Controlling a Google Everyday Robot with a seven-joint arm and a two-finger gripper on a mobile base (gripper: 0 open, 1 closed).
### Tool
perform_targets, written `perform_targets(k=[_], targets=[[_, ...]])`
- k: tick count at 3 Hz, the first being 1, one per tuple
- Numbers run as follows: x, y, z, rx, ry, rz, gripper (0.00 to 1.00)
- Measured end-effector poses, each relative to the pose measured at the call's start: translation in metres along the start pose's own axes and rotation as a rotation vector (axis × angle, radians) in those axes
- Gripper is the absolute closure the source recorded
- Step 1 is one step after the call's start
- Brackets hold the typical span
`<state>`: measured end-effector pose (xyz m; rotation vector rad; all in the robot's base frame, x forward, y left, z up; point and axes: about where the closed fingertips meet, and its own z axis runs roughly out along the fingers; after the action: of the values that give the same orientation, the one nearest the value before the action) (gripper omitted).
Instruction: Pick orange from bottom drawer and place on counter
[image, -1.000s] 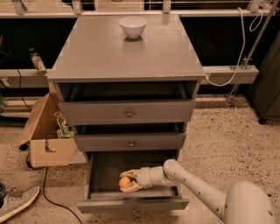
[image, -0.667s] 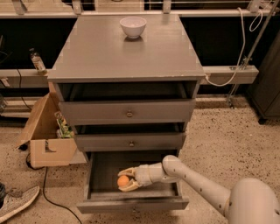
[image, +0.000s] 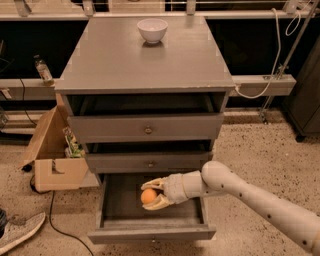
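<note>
Two cream fingers (image: 156, 204) of the end effector (image: 153, 195) clasp the orange (image: 147, 196) from above and below, low in the frame's centre, inside the open bottom drawer (image: 150, 233). The fruit is off the drawer floor. Judged from this, the grasp is made and the lift is in hand. Next comes a pull back and up, clear of the middle drawer (image: 150, 163) front (it overhangs closely), then a rise to the table (image: 125, 60) in the upper frame, setting down short of the white bowl (image: 152, 29).
</note>
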<state>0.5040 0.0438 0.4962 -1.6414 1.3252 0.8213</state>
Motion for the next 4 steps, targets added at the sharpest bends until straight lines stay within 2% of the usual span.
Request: perform_targets(k=[1, 2, 3, 4], targets=[[-0.053, -0.001, -0.05, 0.044, 0.037, -0.06, 1.0], [-0.049, 0.0, -0.044, 0.036, 0.03, -0.054, 1.0], [-0.067, -0.01, -0.066, 0.046, 0.012, -0.052, 1.0], [-0.117, -0.042, -0.123, 0.093, -0.005, -0.053, 1.0]])
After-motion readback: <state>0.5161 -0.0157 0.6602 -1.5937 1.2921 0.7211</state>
